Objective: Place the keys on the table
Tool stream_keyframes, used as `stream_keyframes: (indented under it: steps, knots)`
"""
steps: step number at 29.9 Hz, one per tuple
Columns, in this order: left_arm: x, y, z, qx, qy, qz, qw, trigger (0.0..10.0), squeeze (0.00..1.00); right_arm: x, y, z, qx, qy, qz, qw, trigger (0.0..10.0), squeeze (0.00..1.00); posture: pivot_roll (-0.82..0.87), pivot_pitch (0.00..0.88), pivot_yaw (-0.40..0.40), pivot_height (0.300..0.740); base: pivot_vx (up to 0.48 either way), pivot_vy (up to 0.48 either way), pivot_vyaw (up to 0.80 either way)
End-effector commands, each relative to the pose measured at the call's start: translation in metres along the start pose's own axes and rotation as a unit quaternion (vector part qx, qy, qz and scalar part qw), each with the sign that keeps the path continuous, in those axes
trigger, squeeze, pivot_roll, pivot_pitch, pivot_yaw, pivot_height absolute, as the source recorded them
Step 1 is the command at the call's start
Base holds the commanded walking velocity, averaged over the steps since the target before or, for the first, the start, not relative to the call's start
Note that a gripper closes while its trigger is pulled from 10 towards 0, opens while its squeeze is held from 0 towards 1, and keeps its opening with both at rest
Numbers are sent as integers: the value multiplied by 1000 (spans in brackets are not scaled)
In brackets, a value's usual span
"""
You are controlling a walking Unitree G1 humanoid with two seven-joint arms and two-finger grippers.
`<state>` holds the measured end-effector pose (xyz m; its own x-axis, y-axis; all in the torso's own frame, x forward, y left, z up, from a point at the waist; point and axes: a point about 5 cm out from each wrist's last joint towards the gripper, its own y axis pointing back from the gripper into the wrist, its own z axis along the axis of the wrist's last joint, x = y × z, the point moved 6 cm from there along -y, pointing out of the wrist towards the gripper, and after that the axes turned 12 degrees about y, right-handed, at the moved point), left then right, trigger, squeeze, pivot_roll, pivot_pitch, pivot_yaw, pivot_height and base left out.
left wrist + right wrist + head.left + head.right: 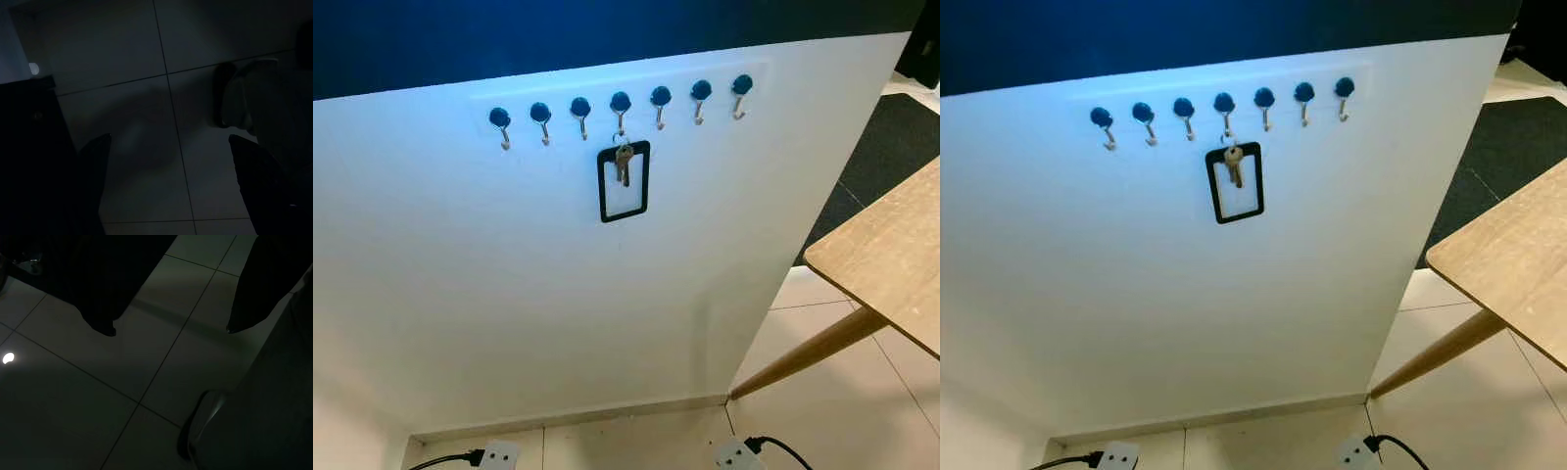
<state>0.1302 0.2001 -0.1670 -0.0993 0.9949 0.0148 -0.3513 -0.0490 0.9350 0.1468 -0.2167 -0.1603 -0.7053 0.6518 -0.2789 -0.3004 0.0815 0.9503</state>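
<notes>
Silver keys [623, 163] hang on hook [620, 119] (both tools [168, 147] idle below).

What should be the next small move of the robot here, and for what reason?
Probably raise one arm, likely the right, toward the keys. They hang with a black tag on the fourth of seven blue hooks on the white wall, and the wooden table stands to the robot's right. The left gripper and the right gripper hang open over the floor tiles.

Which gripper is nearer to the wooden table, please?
Right, probably. The table stands to the robot's right; the right gripper and left gripper both hang open over floor tiles.
</notes>
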Motion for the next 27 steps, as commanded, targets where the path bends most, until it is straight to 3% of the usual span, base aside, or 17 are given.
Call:
stream_keyframes:
  steps: [1, 9, 18, 27]
  knots:
    - [-1, 0, -7, 10, -4, 0, 1000, 10000, 0, 18, -1, 6, -7, 0, 27, 1000, 10000, 0, -82, 72, 73, 740, -319, 0, 0]
    - [0, 1, -8, 9, -9, 0, 1000, 10000, 0, 16, -1, 6, -8, 5, 24, 1000, 10000, 0, -81, 66, 70, 740, -336, 0, 0]
    - [0, 1, -10, 13, -8, 0, 1000, 10000, 0, 0, 1, -11, 3, 3, 18, 1000, 10000, 0, -81, 66, 73, 740, -358, 0, 0]
    - [2, 1, -10, 14, -7, 1, 1000, 10000, 0, -1, 1, -12, 5, 1, 19, 1000, 10000, 0, -79, 69, 72, 740, -390, 0, 0]
